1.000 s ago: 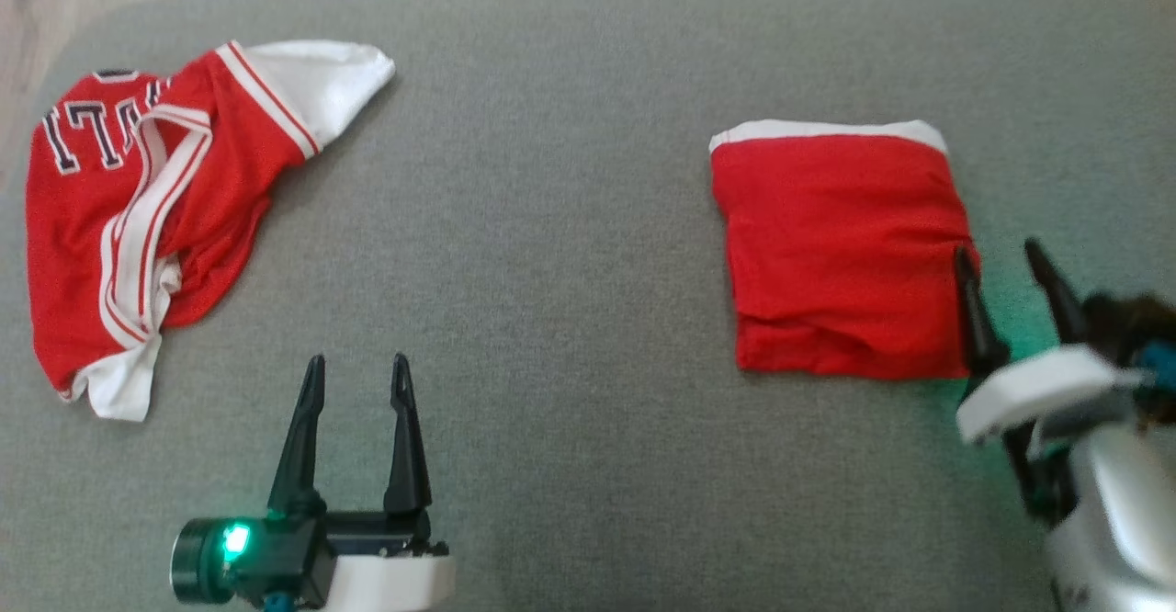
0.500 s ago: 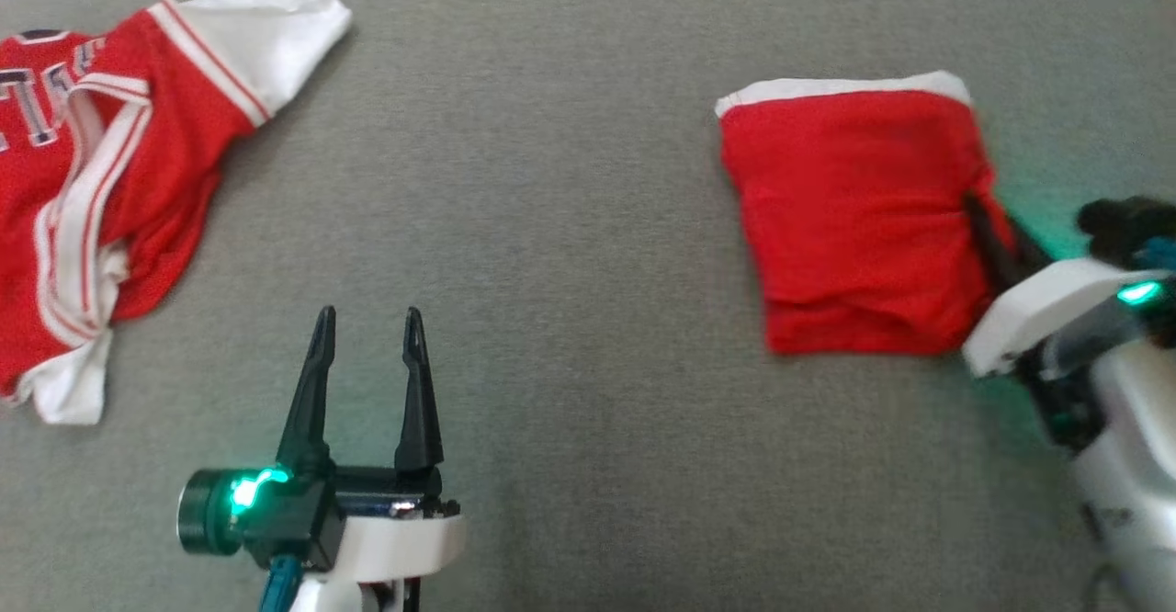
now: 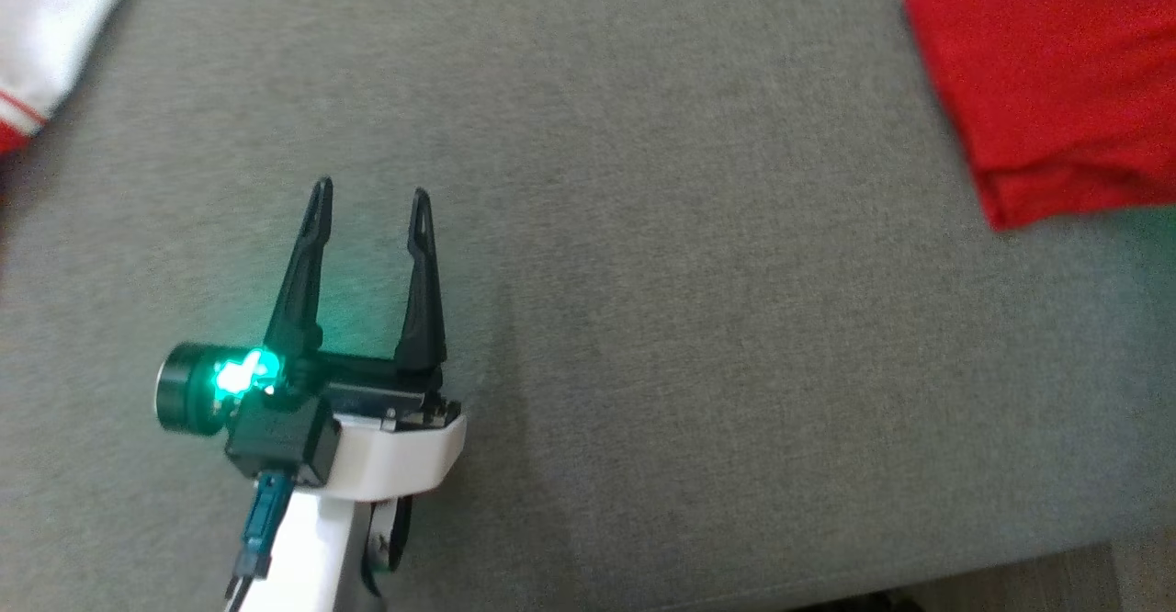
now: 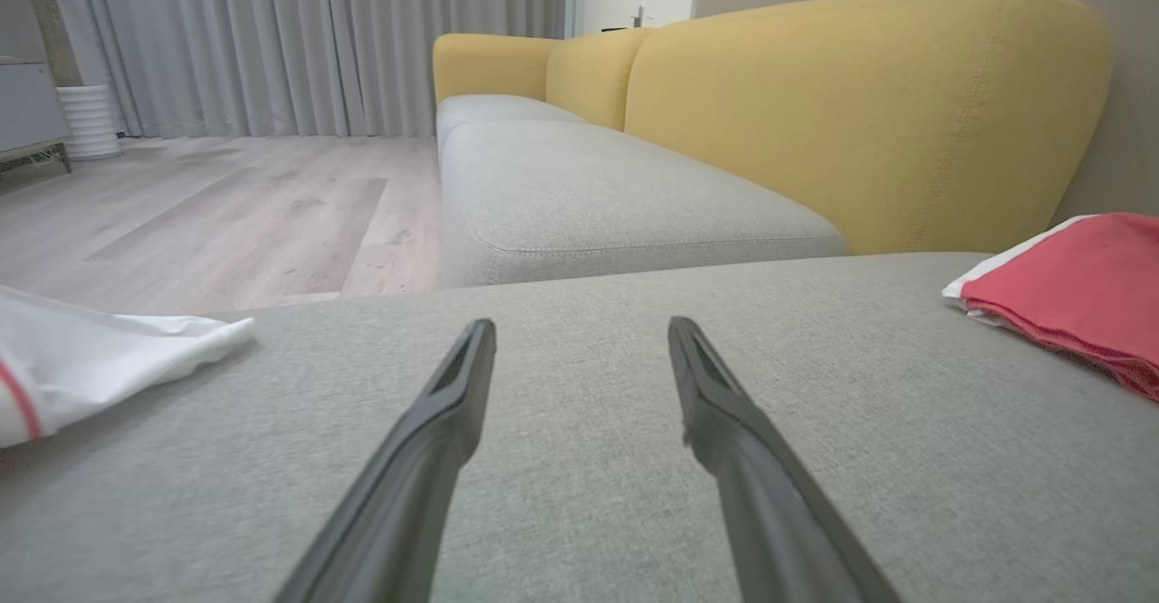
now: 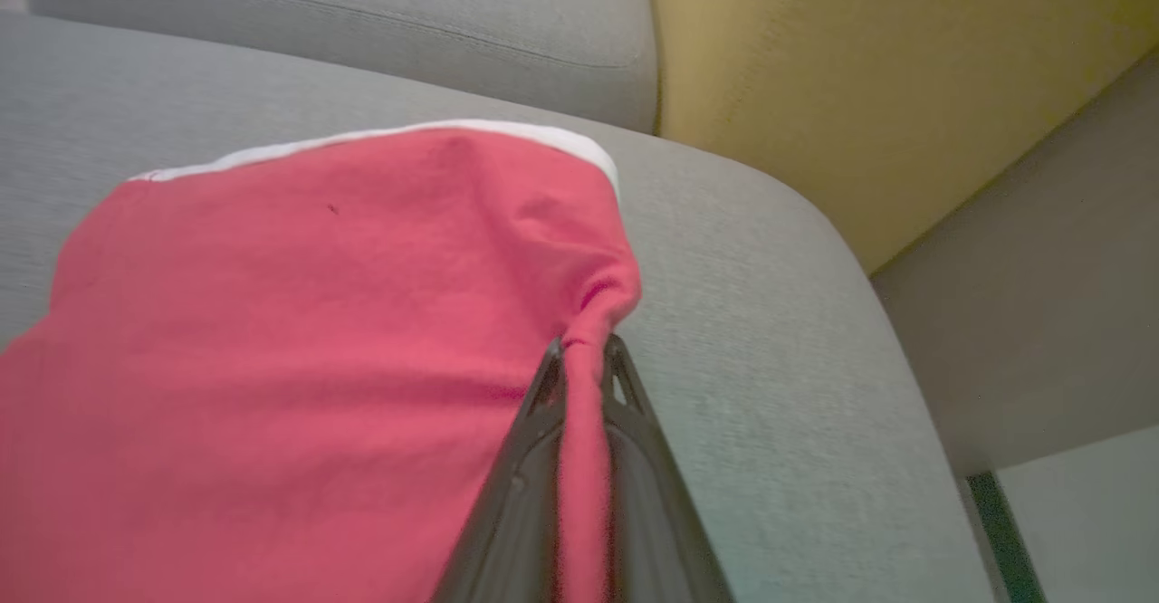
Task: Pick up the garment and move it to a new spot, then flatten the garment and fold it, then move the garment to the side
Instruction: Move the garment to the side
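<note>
right gripper (image 5: 582,354): fingers pinched tight on a bunched edge of the red garment (image 5: 299,331) | red garment: folded, lying on the grey sofa cushion (image 5: 770,313) near its rounded corner, white trim on the far edge | left gripper (image 3: 371,191): fingers spread wide above the cushion, well apart from the garment | white-and-red jersey (image 3: 46,24): on the cushion's left side

Grey cushion (image 3: 698,318) lies free across the frame's middle; a folded red garment (image 3: 1047,79) blocks the upper right, white cloth (image 3: 50,15) the upper left edge.
</note>
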Tool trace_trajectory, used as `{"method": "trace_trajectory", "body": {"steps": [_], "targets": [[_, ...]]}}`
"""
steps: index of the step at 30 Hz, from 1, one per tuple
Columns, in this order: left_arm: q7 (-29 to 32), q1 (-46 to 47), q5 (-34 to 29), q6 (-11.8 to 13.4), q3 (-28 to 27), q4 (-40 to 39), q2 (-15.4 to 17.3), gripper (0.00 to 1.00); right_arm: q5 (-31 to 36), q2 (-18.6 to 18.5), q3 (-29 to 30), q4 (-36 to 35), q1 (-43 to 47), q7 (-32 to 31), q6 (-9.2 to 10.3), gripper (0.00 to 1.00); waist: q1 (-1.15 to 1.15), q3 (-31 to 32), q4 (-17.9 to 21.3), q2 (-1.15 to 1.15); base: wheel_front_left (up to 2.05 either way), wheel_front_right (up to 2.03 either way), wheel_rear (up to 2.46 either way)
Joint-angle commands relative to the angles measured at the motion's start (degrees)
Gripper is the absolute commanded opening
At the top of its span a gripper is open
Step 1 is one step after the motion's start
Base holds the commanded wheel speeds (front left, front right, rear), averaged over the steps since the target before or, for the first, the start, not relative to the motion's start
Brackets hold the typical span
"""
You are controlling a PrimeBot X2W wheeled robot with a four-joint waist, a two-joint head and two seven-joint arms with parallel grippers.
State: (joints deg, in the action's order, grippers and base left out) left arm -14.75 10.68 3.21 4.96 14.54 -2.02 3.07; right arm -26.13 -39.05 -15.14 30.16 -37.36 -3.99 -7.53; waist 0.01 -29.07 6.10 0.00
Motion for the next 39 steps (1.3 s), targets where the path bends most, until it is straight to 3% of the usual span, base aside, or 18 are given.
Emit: {"method": "trace_trajectory", "body": {"steps": [1, 10, 17, 19, 20, 22, 23, 24, 25, 26, 32, 39], "targets": [[-0.2, 0.5, -0.8, -0.2, -1.8, -1.9, 0.4, 1.00, 0.2, -2.6, 0.1, -0.7, -0.2, 0.5, 0.04, 0.00, -0.01, -2.6, 2.1, 0.00, 0.00, 0.00, 0.00], [-0.2, 3.5, -0.8, -1.1, -1.1, -1.6, 0.2, 1.00, 3.4, -6.3, 1.8, 4.2, -6.2, 1.9, 0.04, 0.00, -0.01, -5.5, 1.3, 0.00, 0.00, 0.00, 0.00], [-0.2, 3.7, -0.2, -0.9, -1.3, -1.5, 0.0, 1.00, 6.3, -6.9, 4.9, 6.4, -7.0, 1.3, 0.04, 0.00, -0.01, -5.8, 0.0, 0.00, 0.00, 0.00, 0.00], [-0.2, 3.7, -0.1, -0.8, -1.1, -1.5, 0.0, 1.00, 7.0, -6.4, 5.8, 6.6, -6.8, 0.7, 0.04, 0.37, -0.01, -5.7, -0.3, 0.00, 0.00, 0.00, 0.00], [-0.2, 3.7, 0.0, -0.8, -1.1, -1.4, 0.0, 1.00, 7.4, -6.1, 6.1, 6.6, -6.6, 0.5, 0.04, 0.44, -0.01, -5.5, -0.4, 0.00, 0.00, 0.00, 0.00], [-0.2, 3.8, 0.1, -0.8, -1.2, -1.3, 0.0, 1.00, 8.9, -6.0, 6.7, 6.3, -6.4, 0.4, 0.04, 0.29, -0.01, -5.3, -0.6, 0.00, 0.00, 0.00, 0.00], [-0.2, 3.8, 0.1, -0.8, -1.2, -1.3, -0.1, 1.00, 9.8, -5.9, 7.0, 6.3, -6.3, 0.3, 0.04, 0.04, -0.01, -5.2, -0.7, 0.00, 0.00, 0.00, 0.00], [-0.2, 3.9, 0.1, -0.8, -1.3, -1.4, -0.1, 1.00, 10.4, -5.7, 7.6, 6.3, -6.2, 0.3, 0.04, 0.06, -0.01, -5.2, -0.8, 0.00, 0.00, 0.00, 0.00], [-0.2, 3.9, 0.0, -0.8, -1.3, -1.3, -0.1, 1.00, 11.1, -5.6, 8.4, 6.4, -6.2, 0.2, 0.04, 0.26, -0.01, -5.0, -1.0, 0.00, 0.00, 0.00, 0.00], [-0.3, 3.9, 0.0, -0.8, -1.3, -1.3, -0.1, 1.00, 12.2, -5.5, 9.0, 6.4, -6.1, 0.2, 0.04, 1.00, -0.01, -4.8, -1.2, 0.00, 0.00, 0.00, 0.00], [-0.3, 2.9, 0.1, -0.7, -1.7, -1.0, -0.1, 1.00, 16.5, -2.3, 11.6, 4.8, -5.5, 1.3, 0.04, 1.00, -0.01, -2.3, -1.8, 0.00, 0.00, 0.00, 0.00], [-0.3, -0.4, 1.1, 0.2, -2.1, 0.2, -0.2, 1.00, 15.5, 8.4, 10.7, -2.3, 1.0, 4.5, 0.04, 1.00, -0.01, 5.5, -3.5, 0.00, 0.00, 0.00, 0.00]]}}
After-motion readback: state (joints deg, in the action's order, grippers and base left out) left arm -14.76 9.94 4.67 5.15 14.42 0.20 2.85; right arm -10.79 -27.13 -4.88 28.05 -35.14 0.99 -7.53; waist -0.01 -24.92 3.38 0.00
